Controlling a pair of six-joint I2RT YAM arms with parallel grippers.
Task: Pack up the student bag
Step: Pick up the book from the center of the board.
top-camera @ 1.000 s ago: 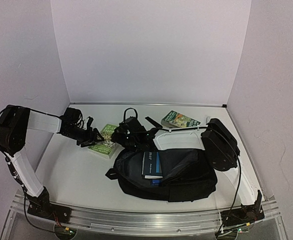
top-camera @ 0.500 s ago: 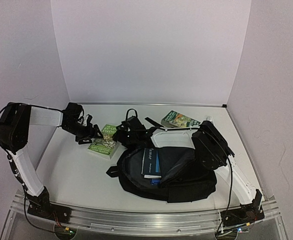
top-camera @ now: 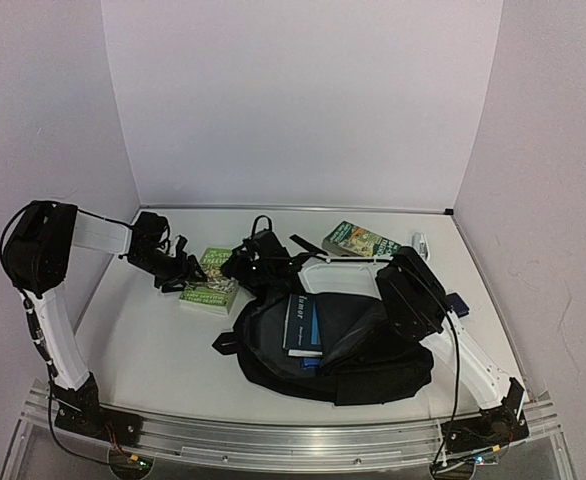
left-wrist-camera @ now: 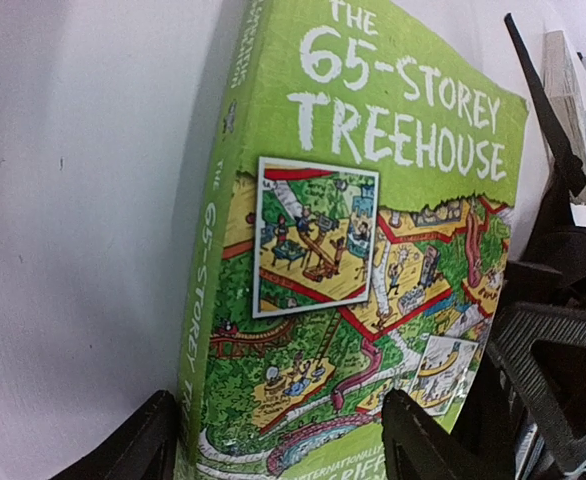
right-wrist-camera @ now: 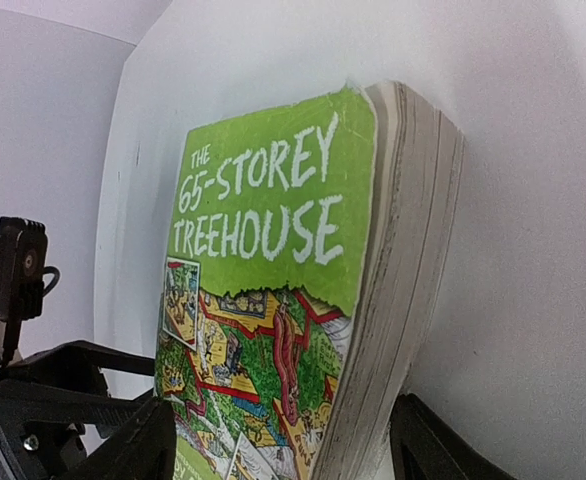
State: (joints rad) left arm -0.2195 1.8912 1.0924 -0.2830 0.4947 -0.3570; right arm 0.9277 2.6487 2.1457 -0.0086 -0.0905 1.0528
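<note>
Bag (top-camera: 368, 368) is left open as the green book (top-camera: 213, 286), judged next for packing, has been closed in on by left gripper (left-wrist-camera: 278, 410) and right gripper (right-wrist-camera: 285, 410), jaws wide.

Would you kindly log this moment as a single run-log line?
left gripper, right gripper: both flanking green paperback book, grip unclear; large black fabric backpack: open, dark blue book inside

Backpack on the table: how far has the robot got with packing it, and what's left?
Done: the large black fabric backpack lies open with a dark blue book inside. In hand: both the left gripper and right gripper straddle the green Treehouse paperback, flat on the table; grip unclear. Left: that book, plus another green book behind.
</note>
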